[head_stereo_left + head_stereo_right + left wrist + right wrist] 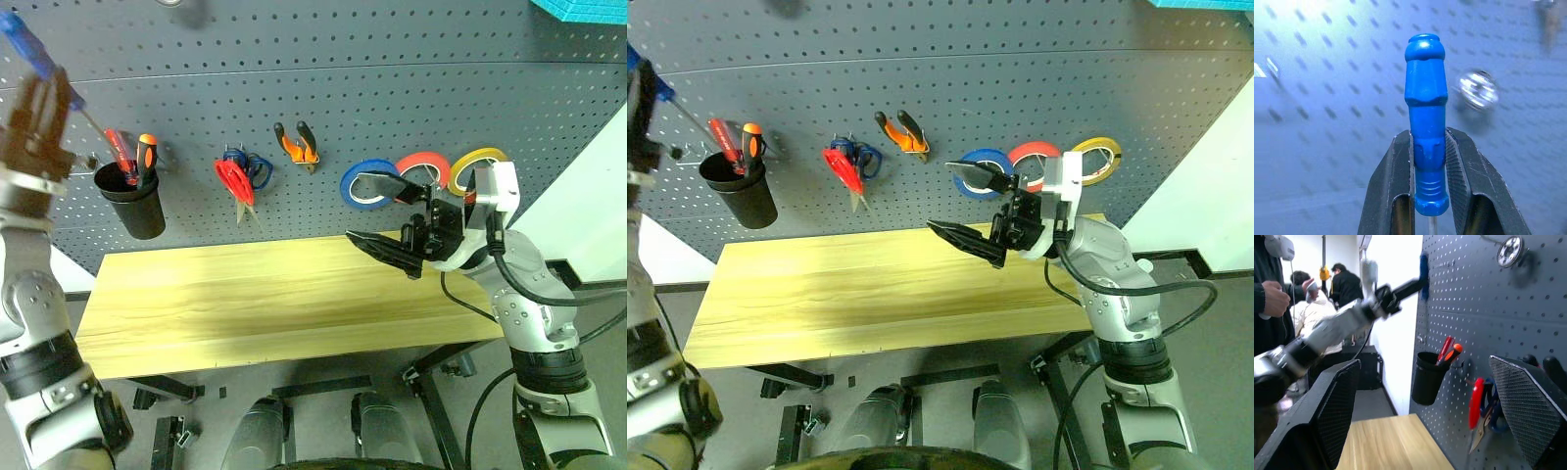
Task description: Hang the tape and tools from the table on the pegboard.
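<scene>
L claw [1427, 161] is clamped on the small slim blue-handled screwdriver [1426, 117], high by the dark grey holey pegboard [392, 88]. R claw [392, 220] is wide apart, empty. Screwdriver could slip & fall if it bumps the black cup [132, 201].

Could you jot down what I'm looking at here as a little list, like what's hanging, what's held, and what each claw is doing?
wall: pegboard
hanging: blue tape, red-handled scissors, pliers
cup on wall: black cup holding two bigger screwdrivers
left gripper: shut on the blue screwdriver, raised near the board
right gripper: open, holding nothing, above the table's far edge
table: nothing on it
</scene>
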